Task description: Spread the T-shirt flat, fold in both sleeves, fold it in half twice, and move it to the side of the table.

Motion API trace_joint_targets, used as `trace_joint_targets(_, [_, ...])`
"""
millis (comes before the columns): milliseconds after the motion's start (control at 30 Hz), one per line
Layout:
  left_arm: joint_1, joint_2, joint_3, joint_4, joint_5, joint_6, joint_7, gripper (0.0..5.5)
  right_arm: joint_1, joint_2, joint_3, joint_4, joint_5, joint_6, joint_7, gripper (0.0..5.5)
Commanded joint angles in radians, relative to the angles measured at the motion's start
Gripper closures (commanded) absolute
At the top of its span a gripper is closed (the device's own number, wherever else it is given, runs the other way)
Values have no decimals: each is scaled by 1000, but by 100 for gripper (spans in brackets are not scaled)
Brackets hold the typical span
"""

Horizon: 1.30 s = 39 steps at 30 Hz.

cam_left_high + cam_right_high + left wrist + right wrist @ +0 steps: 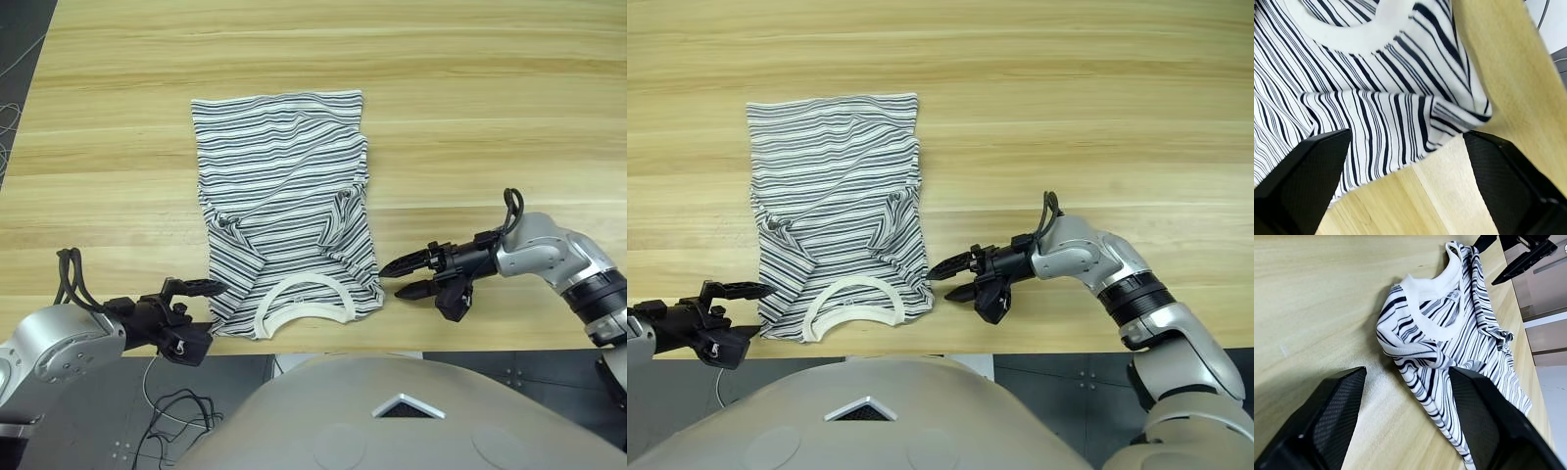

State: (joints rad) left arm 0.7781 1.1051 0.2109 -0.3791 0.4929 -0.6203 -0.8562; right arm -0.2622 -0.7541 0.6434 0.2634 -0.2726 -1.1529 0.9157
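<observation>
The black-and-white striped T-shirt (284,206) lies on the wooden table (470,108) with both sleeves folded in, its white collar (304,311) at the near edge. My left gripper (208,304) is open at the shirt's near left corner, right at the table's front edge; the left wrist view shows that folded corner (1400,122) between the fingers (1303,181). My right gripper (394,279) is open just right of the near right corner, its fingertips close to the cloth (1420,347) without holding it.
Bare wood extends to the right of the shirt and behind it. The front edge of the table (470,348) runs just below both grippers. Cables (167,406) lie on the floor in front.
</observation>
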Motion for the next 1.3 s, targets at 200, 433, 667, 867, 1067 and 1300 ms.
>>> trace_joint_targets(200, [15,-2,-64,-22,-14,69,-46,126,-30,53,25,50,-62,-30,-48,239])
trace_joint_targets(433, [6,9,-69,-23,-21,93,-60,153,-61,43,49,32,-9,-3,-38,231])
trace_joint_targets(667, [8,16,-84,-4,-22,94,-68,286,-68,45,91,15,49,35,0,264])
trace_joint_targets(867, [10,9,-100,13,-15,86,-57,382,-63,47,106,-11,80,59,17,371])
trace_joint_targets(1067, [0,5,-119,21,-15,63,-43,469,-56,58,110,-40,121,68,13,466])
trace_joint_targets(1300, [-26,5,-136,21,-52,38,-27,538,-49,49,103,-68,143,83,15,540])
